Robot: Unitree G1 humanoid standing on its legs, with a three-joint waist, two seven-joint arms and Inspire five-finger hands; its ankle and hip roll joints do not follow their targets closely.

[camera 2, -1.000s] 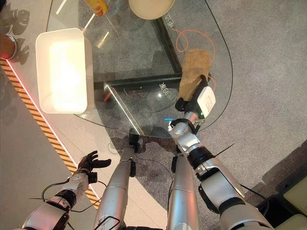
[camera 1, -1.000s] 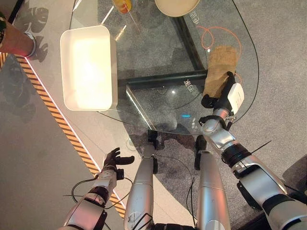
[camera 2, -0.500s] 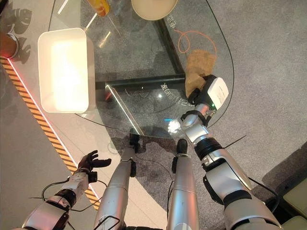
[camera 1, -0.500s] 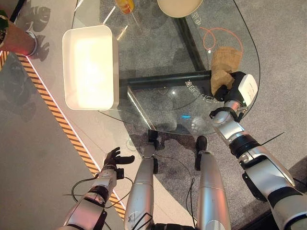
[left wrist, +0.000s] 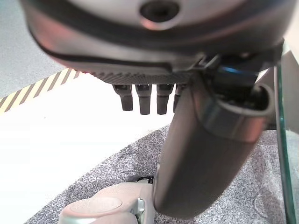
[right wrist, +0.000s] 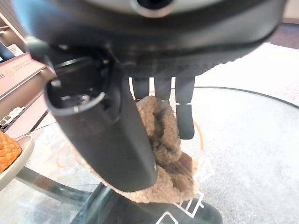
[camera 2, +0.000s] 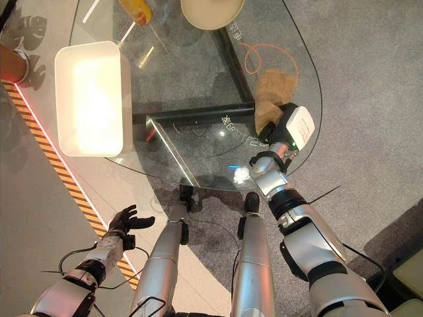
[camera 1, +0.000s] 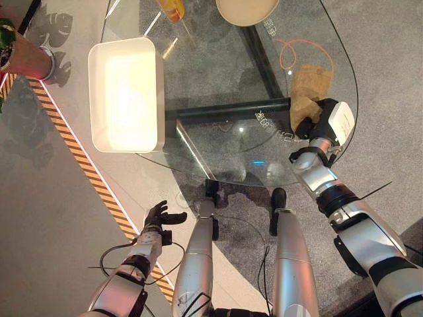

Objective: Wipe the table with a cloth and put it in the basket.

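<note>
Far left, upper corner: potted plant (camera 1: 16,49), cut off by the frame edge. Beside it, white basket (camera 1: 125,92) on the left end of the glass bench (camera 1: 218,79). Lower left: left hand (camera 1: 158,216) over the floor (camera 1: 53,218), off the bench, fingers (left wrist: 142,98) loosely spread and holding nothing. Top edge, cropped: orange item (camera 1: 170,8) and round pale bowl (camera 1: 247,9), contents not legible. Right of centre: orange cord loop (camera 1: 297,49) on the glass, tan cloth (camera 1: 309,89) just below it near the bench's right edge. Right hand (camera 1: 317,122) on the cloth's near end, grip hidden from overhead. Wrist view closer: fingers (right wrist: 184,109) curled into the fleecy cloth, thumb pressed against it.
</note>
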